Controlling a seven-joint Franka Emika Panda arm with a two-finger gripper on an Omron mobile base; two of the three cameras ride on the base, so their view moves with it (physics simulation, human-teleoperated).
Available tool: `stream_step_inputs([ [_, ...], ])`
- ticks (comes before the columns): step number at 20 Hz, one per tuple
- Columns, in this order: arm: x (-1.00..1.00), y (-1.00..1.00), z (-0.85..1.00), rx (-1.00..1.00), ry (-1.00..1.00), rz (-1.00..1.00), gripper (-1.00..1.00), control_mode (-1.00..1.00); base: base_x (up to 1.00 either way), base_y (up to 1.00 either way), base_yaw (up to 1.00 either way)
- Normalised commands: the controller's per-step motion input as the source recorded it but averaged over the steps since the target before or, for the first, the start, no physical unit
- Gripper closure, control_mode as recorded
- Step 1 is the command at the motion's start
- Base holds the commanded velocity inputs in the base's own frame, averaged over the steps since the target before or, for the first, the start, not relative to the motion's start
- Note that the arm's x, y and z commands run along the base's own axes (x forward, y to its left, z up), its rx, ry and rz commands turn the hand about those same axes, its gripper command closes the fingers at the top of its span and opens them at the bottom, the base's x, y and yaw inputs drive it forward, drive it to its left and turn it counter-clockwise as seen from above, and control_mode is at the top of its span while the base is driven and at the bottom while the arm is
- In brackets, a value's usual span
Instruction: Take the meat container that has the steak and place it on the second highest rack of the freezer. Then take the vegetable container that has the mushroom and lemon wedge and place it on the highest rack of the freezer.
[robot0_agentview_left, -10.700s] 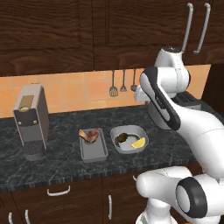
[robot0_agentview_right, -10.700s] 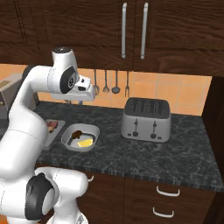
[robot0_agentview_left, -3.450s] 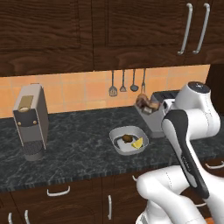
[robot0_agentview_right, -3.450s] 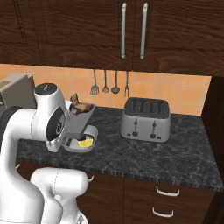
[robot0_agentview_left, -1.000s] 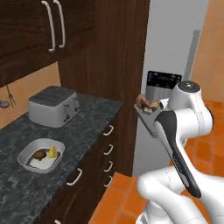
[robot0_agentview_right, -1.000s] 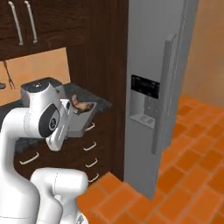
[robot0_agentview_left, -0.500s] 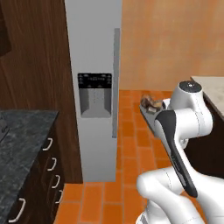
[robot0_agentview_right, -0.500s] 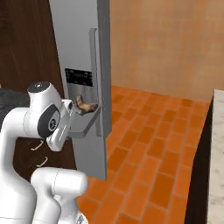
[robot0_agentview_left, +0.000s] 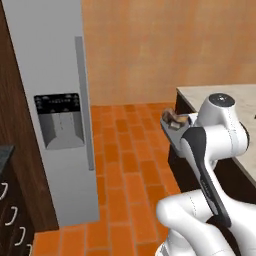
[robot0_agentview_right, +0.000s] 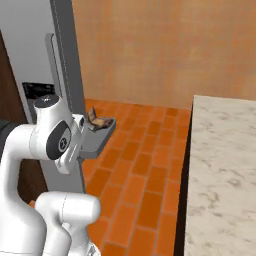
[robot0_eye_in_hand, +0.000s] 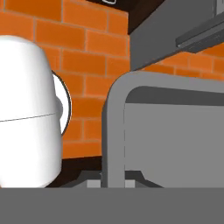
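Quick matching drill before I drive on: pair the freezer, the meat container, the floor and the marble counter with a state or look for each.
Things:
1. freezer
2. meat container
3. floor
4. marble counter

States:
A. orange tiles
B. pale stone top, at the right
C. grey, door closed
D. held up in the air, steak inside

Pairs: 1-C, 2-D, 3-A, 4-B
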Motion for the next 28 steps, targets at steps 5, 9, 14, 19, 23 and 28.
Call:
stream_step_inputs([
  [5, 0.00, 0.00, 0.00, 0.00, 0.00, 0.00, 1.00, 1.00, 0.95, -0.05, -0.07],
  [9, 0.00, 0.00, 0.00, 0.00, 0.00, 0.00, 1.00, 1.00, 1.00, -0.20, 0.07],
  [14, 0.00, 0.00, 0.00, 0.00, 0.00, 0.00, 1.00, 1.00, 1.00, -0.15, 0.05],
  [19, 0.00, 0.00, 0.00, 0.00, 0.00, 0.00, 1.00, 1.00, 1.00, -0.31, 0.03],
  [23, 0.00, 0.00, 0.00, 0.00, 0.00, 0.00, 1.00, 1.00, 1.00, -0.34, 0.03],
  [28, 0.00, 0.00, 0.00, 0.00, 0.00, 0.00, 1.00, 1.00, 1.00, -0.33, 0.03],
])
